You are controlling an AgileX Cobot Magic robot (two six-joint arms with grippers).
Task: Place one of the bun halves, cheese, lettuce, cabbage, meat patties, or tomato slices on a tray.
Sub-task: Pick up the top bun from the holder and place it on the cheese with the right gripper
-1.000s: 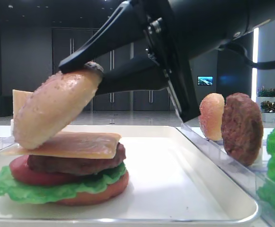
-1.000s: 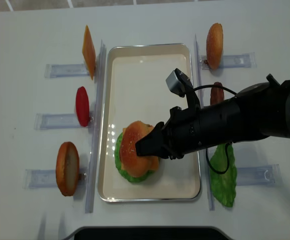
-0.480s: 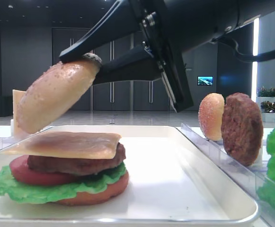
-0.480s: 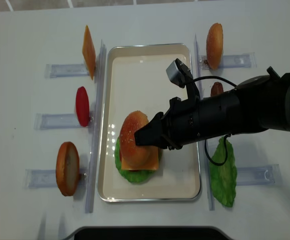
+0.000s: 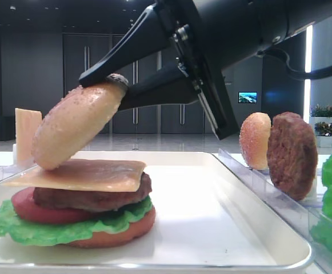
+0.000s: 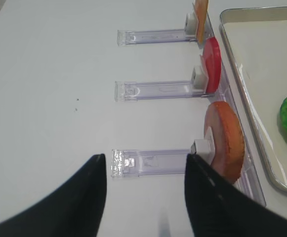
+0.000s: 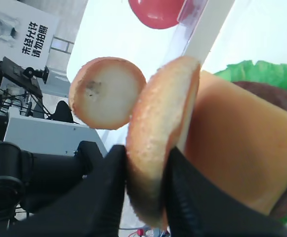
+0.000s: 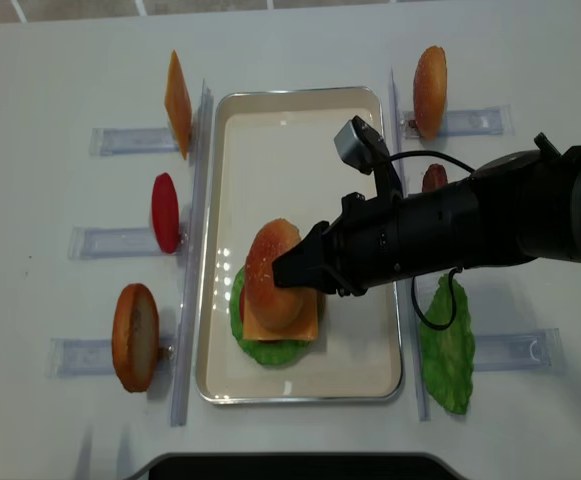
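My right gripper is shut on the domed, speckled bun top. The bun top hangs tilted over a stack on the white tray. That stack, from the top down, is cheese, meat patty, tomato slice, lettuce and bun bottom. The bun top's low edge is right at the cheese's left side; I cannot tell if they touch. My left gripper is open over the bare table.
The clear racks left of the tray hold a cheese slice, a tomato slice and a bun half. On the right stand a bun half, a patty and a lettuce leaf.
The right gripper lifted the bun top off the cheese, then lowered it again a little further back. It has stayed shut on the bun top throughout.
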